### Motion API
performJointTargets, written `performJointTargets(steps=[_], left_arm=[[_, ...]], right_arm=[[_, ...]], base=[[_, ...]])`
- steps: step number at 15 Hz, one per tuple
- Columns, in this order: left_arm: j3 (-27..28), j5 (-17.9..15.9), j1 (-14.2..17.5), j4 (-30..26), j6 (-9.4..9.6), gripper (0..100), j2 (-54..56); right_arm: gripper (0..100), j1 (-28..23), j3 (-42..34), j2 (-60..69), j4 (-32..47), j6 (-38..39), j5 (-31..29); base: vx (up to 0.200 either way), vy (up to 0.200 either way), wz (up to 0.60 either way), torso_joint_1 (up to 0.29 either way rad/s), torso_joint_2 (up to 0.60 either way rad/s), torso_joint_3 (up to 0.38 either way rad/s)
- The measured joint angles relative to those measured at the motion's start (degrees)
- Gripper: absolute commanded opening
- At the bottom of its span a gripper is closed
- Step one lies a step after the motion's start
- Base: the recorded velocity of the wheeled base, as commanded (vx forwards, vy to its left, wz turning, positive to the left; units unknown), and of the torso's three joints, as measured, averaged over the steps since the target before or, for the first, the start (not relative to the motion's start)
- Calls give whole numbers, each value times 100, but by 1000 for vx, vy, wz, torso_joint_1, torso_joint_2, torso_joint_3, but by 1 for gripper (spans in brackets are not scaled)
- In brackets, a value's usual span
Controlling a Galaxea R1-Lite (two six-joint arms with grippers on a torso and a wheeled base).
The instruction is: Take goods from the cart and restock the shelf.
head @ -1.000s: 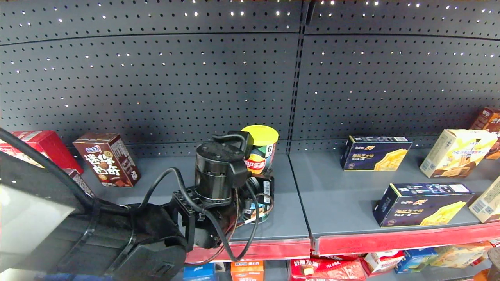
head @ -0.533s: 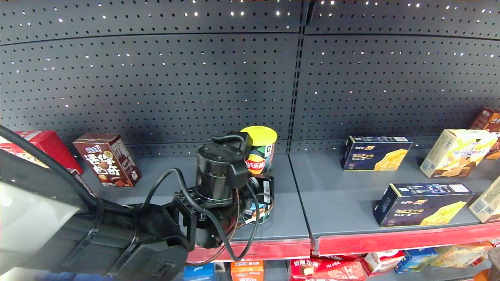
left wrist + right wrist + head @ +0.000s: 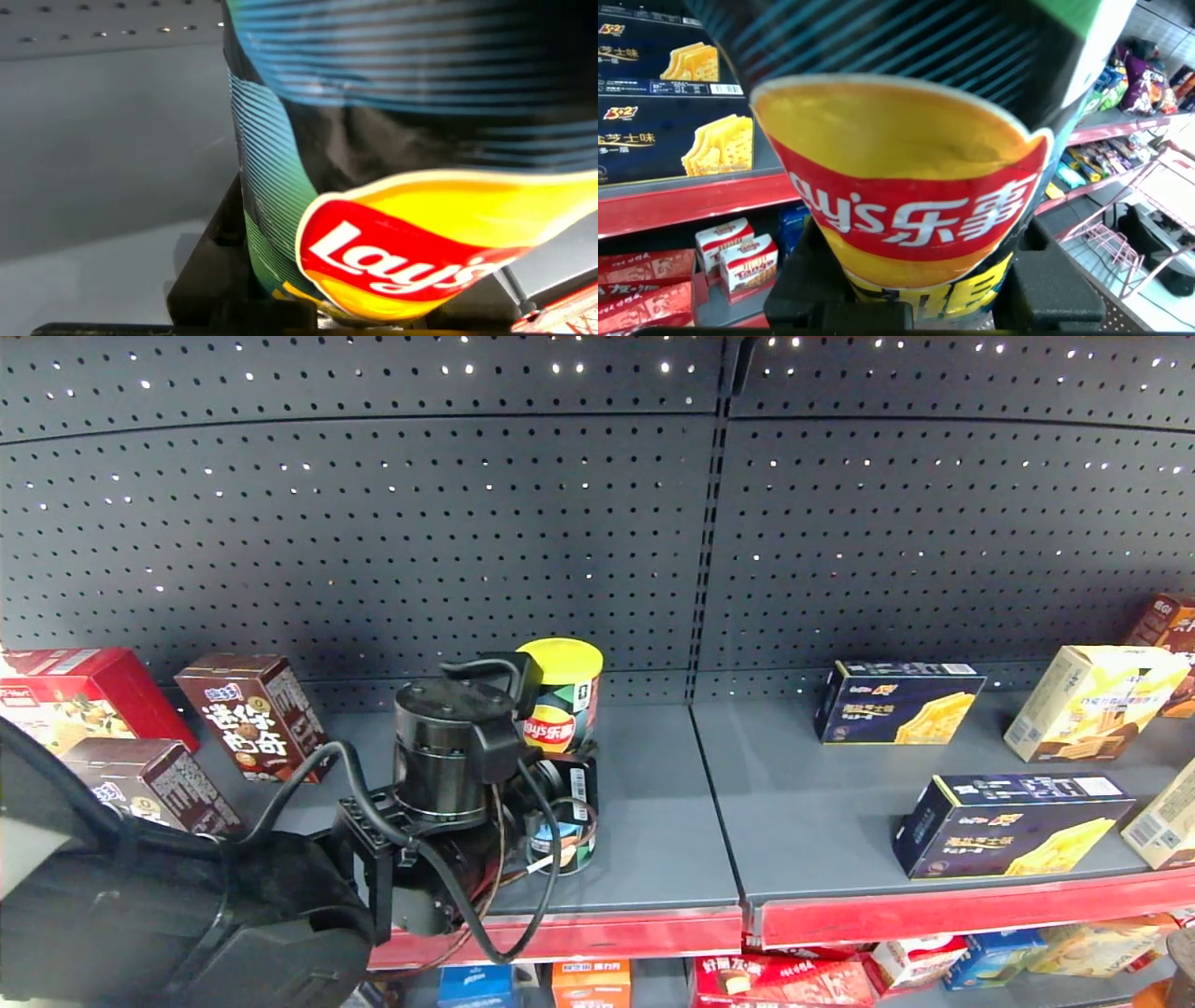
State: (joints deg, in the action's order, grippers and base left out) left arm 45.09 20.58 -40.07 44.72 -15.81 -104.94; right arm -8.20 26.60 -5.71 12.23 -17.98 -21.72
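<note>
L gripper [image 3: 560, 812] clamped round upright yellow-lidded chip can [image 3: 560, 719], axis vertical, base at grey shelf [image 3: 653, 803] deck near front lip; R gripper [image 3: 915, 299] grips 2nd chip can [image 3: 906, 187].

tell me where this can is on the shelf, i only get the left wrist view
Observer: The can stands upright in the left gripper, toward the front of the shelf, in its left bay.
Operator: anything close on its left
Observer: A brown box, well apart from it.
Operator: right arm free
Observer: No, the right gripper holds a second can.
</note>
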Motion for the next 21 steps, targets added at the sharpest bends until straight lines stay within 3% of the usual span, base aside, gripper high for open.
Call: performJointTargets(steps=[18, 21], left_arm=[[-260, -27, -28, 41, -4, 0, 194], [-345, -195, -55, 146, 71, 0, 199]], right_arm=[[0, 5, 11, 0, -11, 0, 2], [0, 0, 24, 0, -11, 0, 2]], base=[[0, 0, 0, 0, 0, 0], [0, 0, 0, 0, 0, 0]])
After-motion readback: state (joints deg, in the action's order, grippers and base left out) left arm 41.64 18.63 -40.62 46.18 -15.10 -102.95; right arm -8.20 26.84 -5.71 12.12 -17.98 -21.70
